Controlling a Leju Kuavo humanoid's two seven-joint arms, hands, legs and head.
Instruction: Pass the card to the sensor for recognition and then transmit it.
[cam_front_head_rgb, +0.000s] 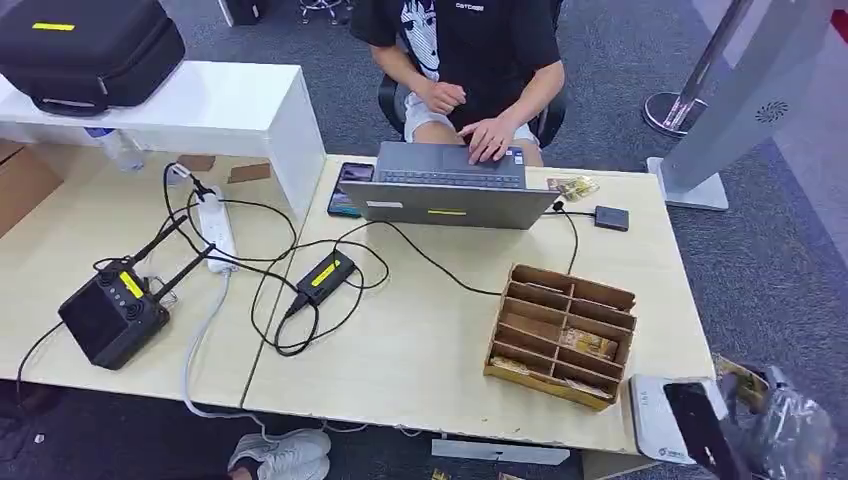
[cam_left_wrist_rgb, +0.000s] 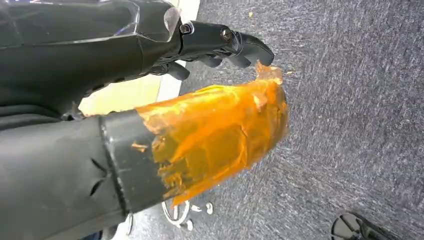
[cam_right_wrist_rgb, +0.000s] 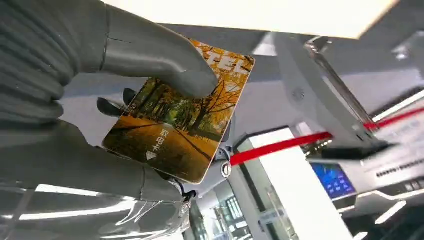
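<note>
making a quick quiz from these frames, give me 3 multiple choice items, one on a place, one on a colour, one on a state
1. Where does the brown wooden divided tray stand?
A. on the light wooden table, in front of the grey laptop
B. on the carpet
C. on the white shelf

2. What colour is the label on the small black power brick?
A. red
B. yellow
C. blue

3. What is the right hand doing?
A. hanging with nothing in it
B. pressing the laptop keys
C. holding the autumn-tree picture card

Answers:
1 A, the head view shows the tray on the tabletop, on the robot's side of the laptop.
2 B, a yellow strip lies along its top.
3 C, the right wrist view shows the thumb pressed on the card's face.
</note>
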